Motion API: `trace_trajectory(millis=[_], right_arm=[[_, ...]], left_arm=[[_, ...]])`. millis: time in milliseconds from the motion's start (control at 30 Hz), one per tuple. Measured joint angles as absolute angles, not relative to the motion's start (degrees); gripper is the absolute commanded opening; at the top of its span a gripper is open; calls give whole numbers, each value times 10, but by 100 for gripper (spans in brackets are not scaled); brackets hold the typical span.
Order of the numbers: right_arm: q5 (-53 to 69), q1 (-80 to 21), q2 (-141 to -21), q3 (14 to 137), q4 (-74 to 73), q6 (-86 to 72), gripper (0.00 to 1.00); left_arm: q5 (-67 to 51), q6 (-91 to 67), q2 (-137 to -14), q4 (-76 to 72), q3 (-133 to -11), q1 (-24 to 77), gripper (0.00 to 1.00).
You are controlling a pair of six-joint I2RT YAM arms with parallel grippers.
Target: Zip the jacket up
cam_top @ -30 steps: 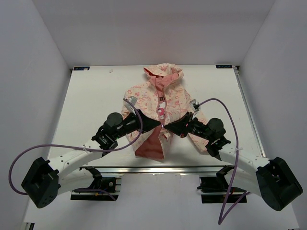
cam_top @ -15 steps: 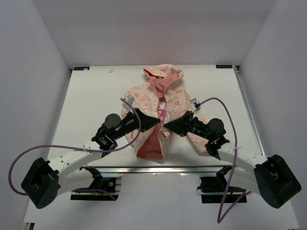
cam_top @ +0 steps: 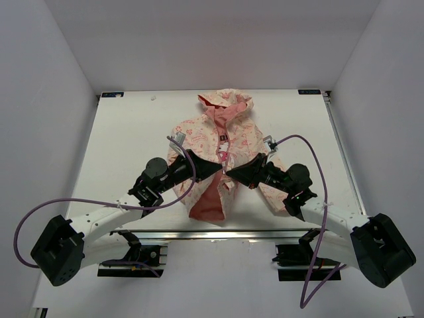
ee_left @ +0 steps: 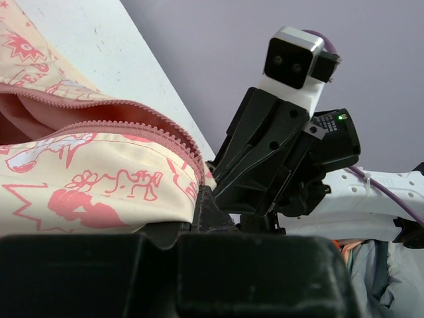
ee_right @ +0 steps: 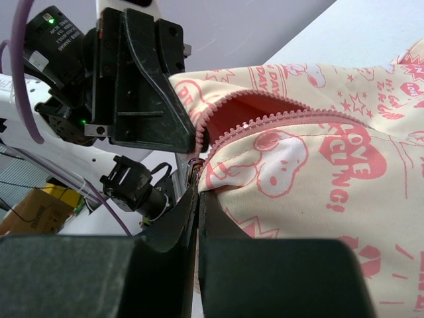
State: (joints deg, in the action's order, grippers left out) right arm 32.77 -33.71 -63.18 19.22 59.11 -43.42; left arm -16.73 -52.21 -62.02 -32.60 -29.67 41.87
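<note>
Where the left claw [cam_top: 219,170] and the right claw [cam_top: 228,173] meet tip to tip, the jacket's front is held up well above the white table [cam_top: 132,132], hood away from the arm bases
Each claw is pinched shut on a front edge of the jacket, one from either side; in the wrist views the pink zipper teeth [ee_right: 278,119] gape apart just beside the tips, and nearer the bases the front falls open, showing pink lining [cam_top: 209,199]
</note>
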Motion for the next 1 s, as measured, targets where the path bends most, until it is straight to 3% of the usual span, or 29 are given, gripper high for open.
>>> trace_trajectory(millis=[1000], right_arm=[[321, -337, -639, 192, 600, -436, 0]], left_arm=[[-143, -552, -621, -369, -276, 418, 0]])
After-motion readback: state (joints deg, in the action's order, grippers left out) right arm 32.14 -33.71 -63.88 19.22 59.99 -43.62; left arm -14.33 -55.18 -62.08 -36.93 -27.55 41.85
